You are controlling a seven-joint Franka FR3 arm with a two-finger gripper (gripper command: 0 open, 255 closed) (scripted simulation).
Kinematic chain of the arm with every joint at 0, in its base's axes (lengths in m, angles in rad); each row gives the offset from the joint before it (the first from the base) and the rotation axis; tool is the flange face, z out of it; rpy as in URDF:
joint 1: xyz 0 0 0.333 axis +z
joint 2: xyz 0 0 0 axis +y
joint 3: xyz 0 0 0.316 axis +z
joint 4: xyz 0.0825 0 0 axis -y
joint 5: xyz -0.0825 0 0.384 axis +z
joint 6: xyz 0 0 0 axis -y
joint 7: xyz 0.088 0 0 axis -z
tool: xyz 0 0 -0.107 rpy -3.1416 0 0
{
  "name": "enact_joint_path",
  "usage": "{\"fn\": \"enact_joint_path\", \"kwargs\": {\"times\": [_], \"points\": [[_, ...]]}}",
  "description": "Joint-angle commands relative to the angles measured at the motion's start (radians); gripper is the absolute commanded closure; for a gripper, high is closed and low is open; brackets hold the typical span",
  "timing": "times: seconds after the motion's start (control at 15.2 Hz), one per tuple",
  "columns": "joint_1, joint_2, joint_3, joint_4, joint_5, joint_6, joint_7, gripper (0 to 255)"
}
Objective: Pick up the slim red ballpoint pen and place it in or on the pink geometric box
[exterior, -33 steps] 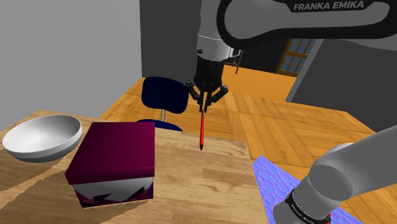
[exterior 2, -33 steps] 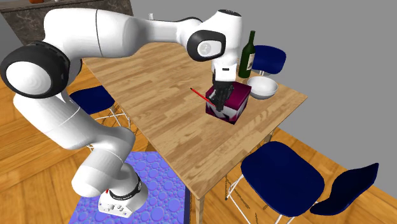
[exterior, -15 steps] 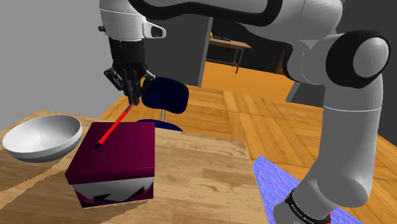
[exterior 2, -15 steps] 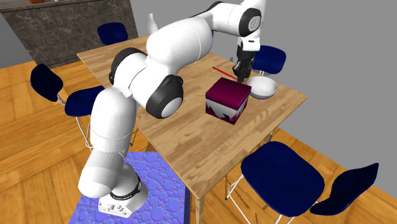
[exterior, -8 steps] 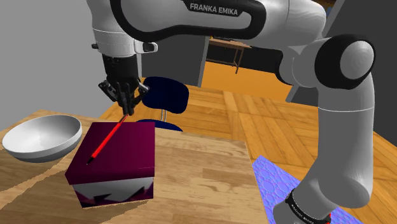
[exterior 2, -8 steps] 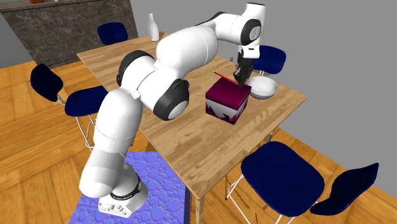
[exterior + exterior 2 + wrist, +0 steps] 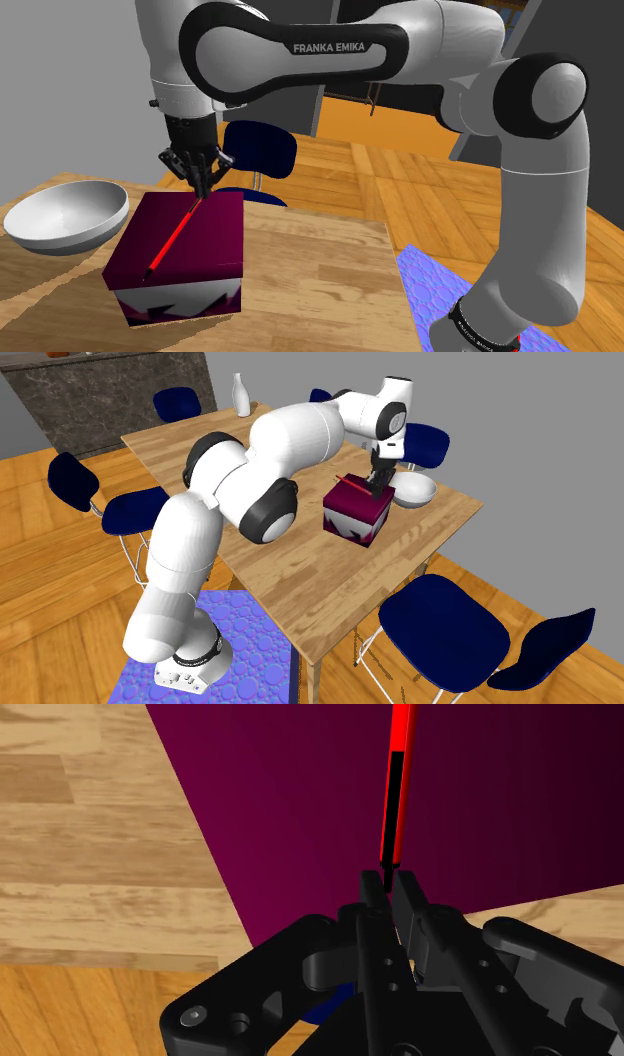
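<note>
The red pen (image 7: 172, 238) is pinched at its back end by the black gripper (image 7: 201, 192). The fingers are closed down to just the pen's width, with nothing else in there. From the gripper the pen slants toward about 7 o'clock in the shoulder view, lying right over the top of the dark magenta box (image 7: 215, 245), and its dark tip ends up close to the box's front edge. Can't tell if the tip actually touches the lid or just floats above it.

The wrist view backs this up: the pen (image 7: 398, 774) sticks straight out from between the fingertips (image 7: 372, 889), with the box top (image 7: 300, 804) behind it.

The box sits on a wooden table (image 7: 310, 290). A white bowl (image 7: 65, 215) is just beside it at 9 o'clock, and a dark blue chair (image 7: 260, 150) is off the table's far edge at around 1 o'clock. A bubbly blue mat (image 7: 430, 290) is on the floor at 3 o'clock, under the arm's base.
</note>
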Motion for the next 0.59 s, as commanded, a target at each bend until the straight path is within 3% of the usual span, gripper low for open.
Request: {"fn": "enact_joint_path", "kwargs": {"times": [0.0, 0.46, 0.53], "points": [[-0.006, -0.001, -0.001, -0.018, 0.000, 0.017, 0.000, 255], [-0.006, 0.000, -0.001, -0.018, -0.001, 0.017, 0.000, 255], [-0.006, 0.000, -0.001, -0.018, -0.001, 0.017, 0.000, 0]]}}
